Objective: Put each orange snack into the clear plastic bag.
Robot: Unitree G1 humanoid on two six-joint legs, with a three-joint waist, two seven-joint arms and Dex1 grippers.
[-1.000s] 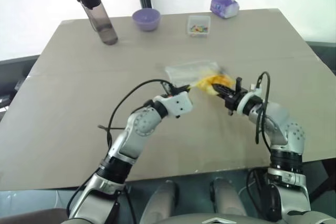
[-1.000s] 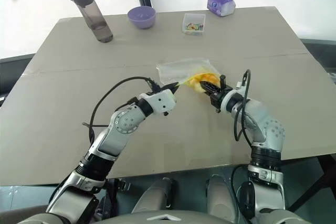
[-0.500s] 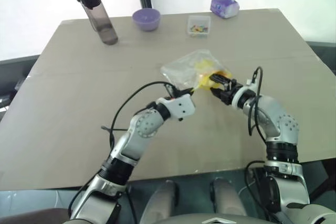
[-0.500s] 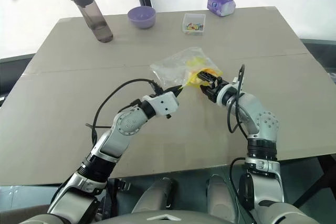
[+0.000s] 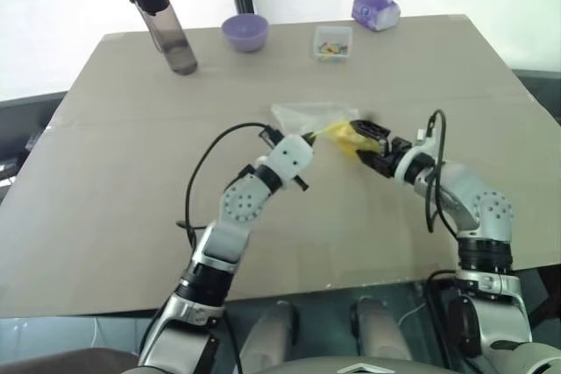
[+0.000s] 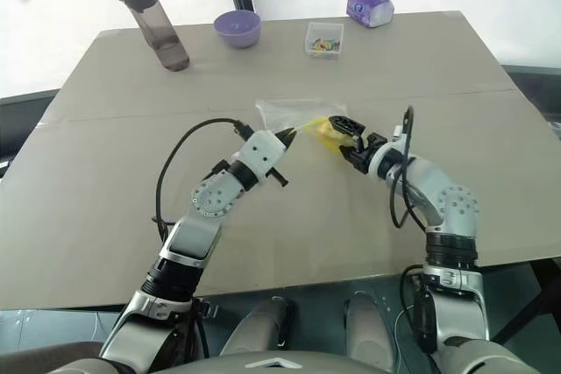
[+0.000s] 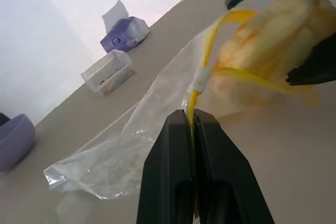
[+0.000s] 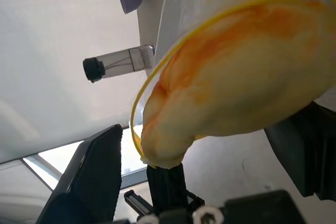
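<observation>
The orange snack (image 5: 340,134) is a yellow-orange bun lying in the mouth of the clear plastic bag (image 5: 302,115) at the table's middle. The bag's yellow seal strip loops around the snack (image 8: 236,77). My left gripper (image 5: 308,139) is shut on that strip at the mouth's near corner (image 7: 191,116) and holds it up. From the right, my right gripper (image 5: 366,140) stands open around the bun's outer end. Its fingers (image 8: 97,177) stand apart from the bun on one side. The rest of the bag (image 7: 121,150) lies flat and crinkled on the table.
Along the far edge of the table (image 5: 114,216) stand a dark bottle (image 5: 165,28), a purple bowl (image 5: 244,32), a small clear box of colourful bits (image 5: 331,42) and a purple tissue pack (image 5: 375,10).
My right gripper has opened off the bun. The bag, puffed up half a second ago, has sunk flatter. My left wrist has rolled while keeping its hold on the strip.
</observation>
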